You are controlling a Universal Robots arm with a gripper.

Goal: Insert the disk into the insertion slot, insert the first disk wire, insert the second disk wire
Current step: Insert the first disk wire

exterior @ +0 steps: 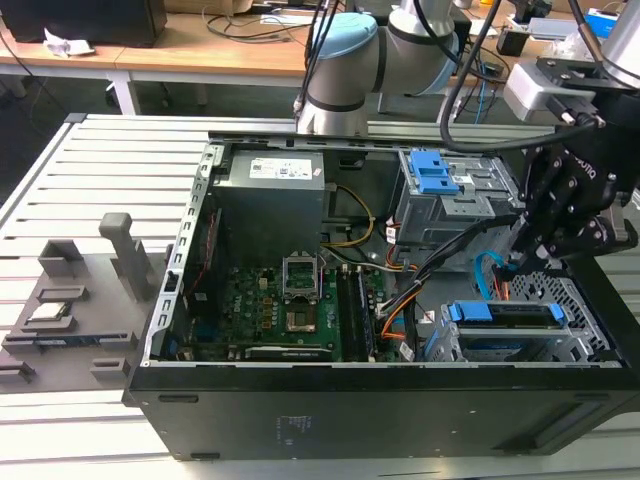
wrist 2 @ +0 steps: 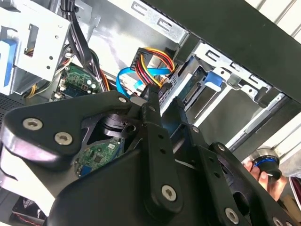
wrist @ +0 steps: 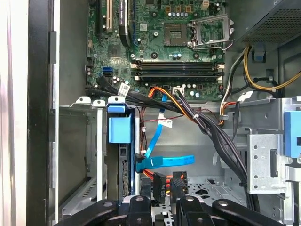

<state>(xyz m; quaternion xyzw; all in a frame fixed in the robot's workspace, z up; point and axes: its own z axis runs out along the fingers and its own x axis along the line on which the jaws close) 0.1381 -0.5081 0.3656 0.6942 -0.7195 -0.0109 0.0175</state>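
On the slatted bench point(exterior: 100, 160) the open case point(exterior: 350, 410) shows us the disk point(exterior: 505, 312) seated in the insertion slot point(exterior: 575, 345). Our tool point(wrist: 162, 201) pinches 1 disk wire point(wrist 2: 153, 61) by its plug, which we judge stiff; the cable looks limp.

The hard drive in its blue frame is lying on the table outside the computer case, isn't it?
Not on the table outside. The hard drive in its blue frame sits inside the computer case, in the low metal cage at the exterior view's right, as the exterior view shows.
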